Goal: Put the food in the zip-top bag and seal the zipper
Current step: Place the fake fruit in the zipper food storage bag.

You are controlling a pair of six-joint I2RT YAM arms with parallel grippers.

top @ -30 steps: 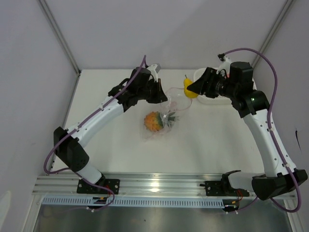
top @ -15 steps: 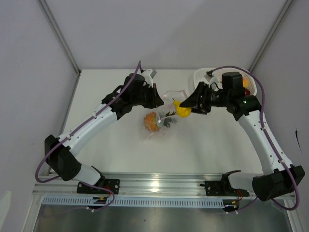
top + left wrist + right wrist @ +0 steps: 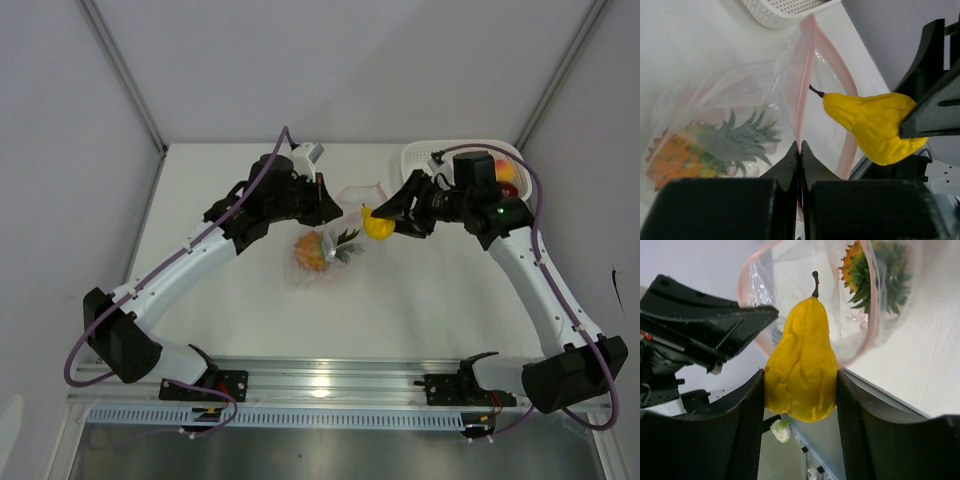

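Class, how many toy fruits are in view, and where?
4: a pineapple inside the zip-top bag, a yellow pear in the right gripper, and an orange-yellow fruit and a red fruit in the white basket. The arm may hide more.

clear glossy crinkly plastic bag (image 3: 755, 82), matt dimpled yellow fruit (image 3: 875, 127), white perforated plastic basket (image 3: 785, 7), smooth matt white tbl (image 3: 430, 290)

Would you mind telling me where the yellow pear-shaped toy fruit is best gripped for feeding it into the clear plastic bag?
Grip the yellow pear-shaped toy fruit across its wide belly, from the base end, as the right gripper does: the narrow stem end then points free toward the mouth of the clear plastic bag.
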